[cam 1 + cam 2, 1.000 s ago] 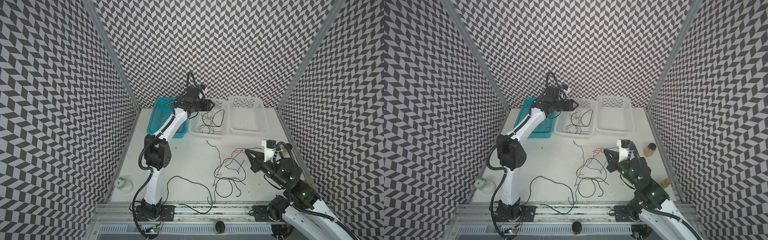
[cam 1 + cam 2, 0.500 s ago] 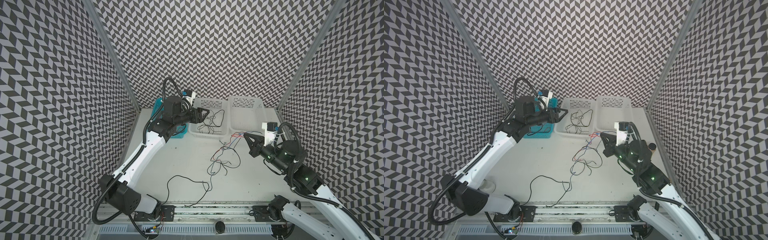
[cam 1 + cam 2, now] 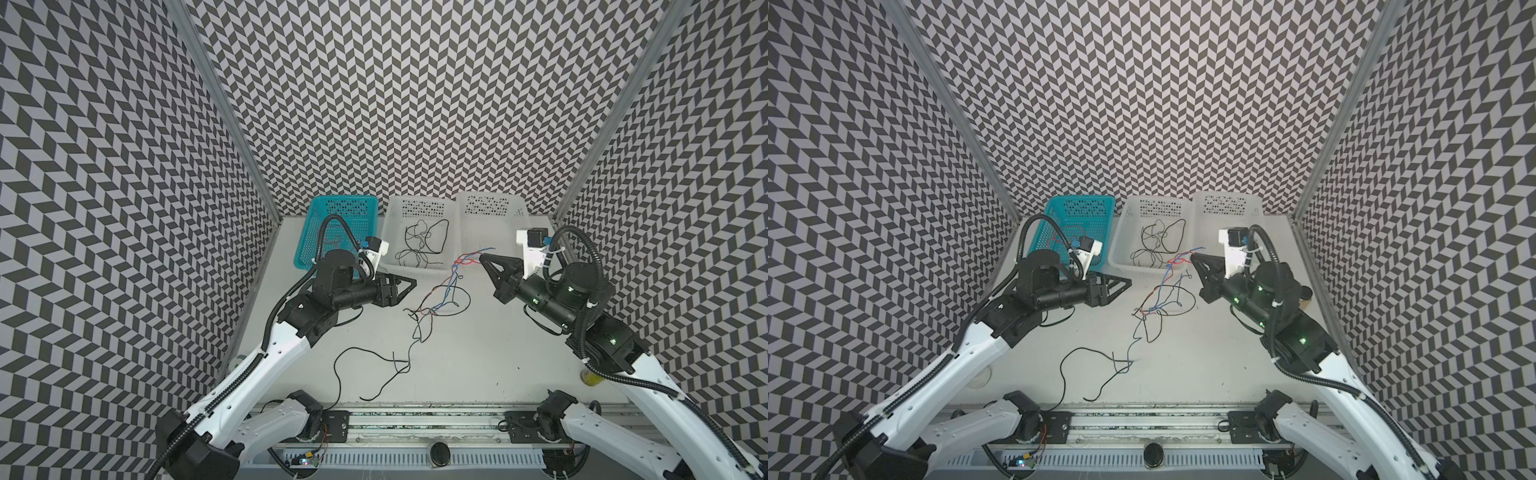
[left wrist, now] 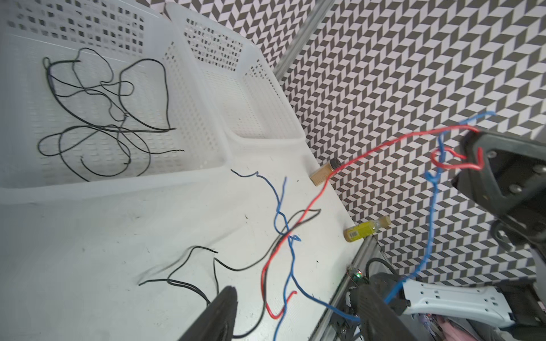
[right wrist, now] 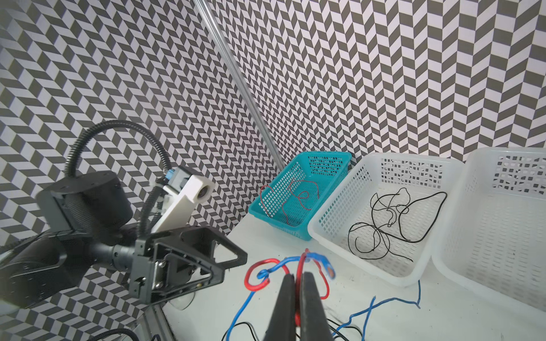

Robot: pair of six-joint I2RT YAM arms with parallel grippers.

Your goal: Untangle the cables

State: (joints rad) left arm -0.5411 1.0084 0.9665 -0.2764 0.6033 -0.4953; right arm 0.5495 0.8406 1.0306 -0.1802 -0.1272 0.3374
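Observation:
A tangle of red, blue and black cables (image 3: 440,299) (image 3: 1158,307) hangs from my right gripper (image 3: 482,257) (image 3: 1192,254) down to the table. In the right wrist view this gripper (image 5: 297,279) is shut on a red cable (image 5: 300,265), with a blue cable (image 5: 283,261) looped round it. My left gripper (image 3: 409,284) (image 3: 1125,284) is open, left of the tangle and well above the table. In the left wrist view its fingers (image 4: 224,310) flank the cables (image 4: 288,233) without touching them. A loose black cable (image 3: 345,361) trails toward the front edge.
At the back stand a teal basket (image 3: 316,224) holding a red cable (image 5: 298,196), a white basket (image 3: 388,249) holding black cables (image 3: 424,243), and another white basket (image 3: 490,199). A yellow bottle (image 4: 365,231) and a brown bottle (image 4: 323,172) lie by the right wall.
My left gripper drew back from over the baskets and came beside the tangle, its jaws wider. My right gripper lifted the tangle up and back toward the baskets.

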